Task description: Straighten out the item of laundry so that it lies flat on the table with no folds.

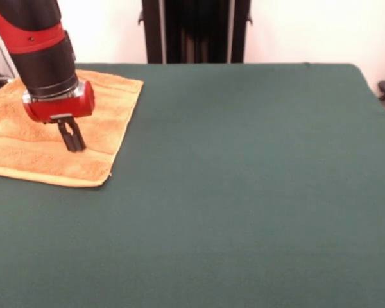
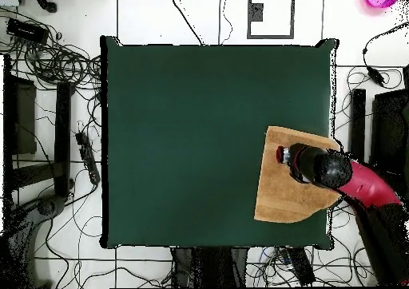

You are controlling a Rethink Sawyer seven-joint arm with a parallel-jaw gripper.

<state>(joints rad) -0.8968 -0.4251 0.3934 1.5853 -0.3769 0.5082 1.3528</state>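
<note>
The item of laundry is a golden-orange towel spread near the table's left edge in the front view, with a woven band along its near hem. It looks mostly flat, and its left part runs out of the picture. Seen from overhead, the towel lies at the right edge of the green table. My gripper points down over the towel's near right part in the front view, its two dark fingers drawn together with nothing seen between them and the tips at or just above the cloth. The overhead view shows the gripper over the towel's upper left part.
The red and black arm reaches in over the table's right edge in the overhead view. Cables and dark stands lie on the floor around the table. The green table stretches wide to the right of the towel in the front view.
</note>
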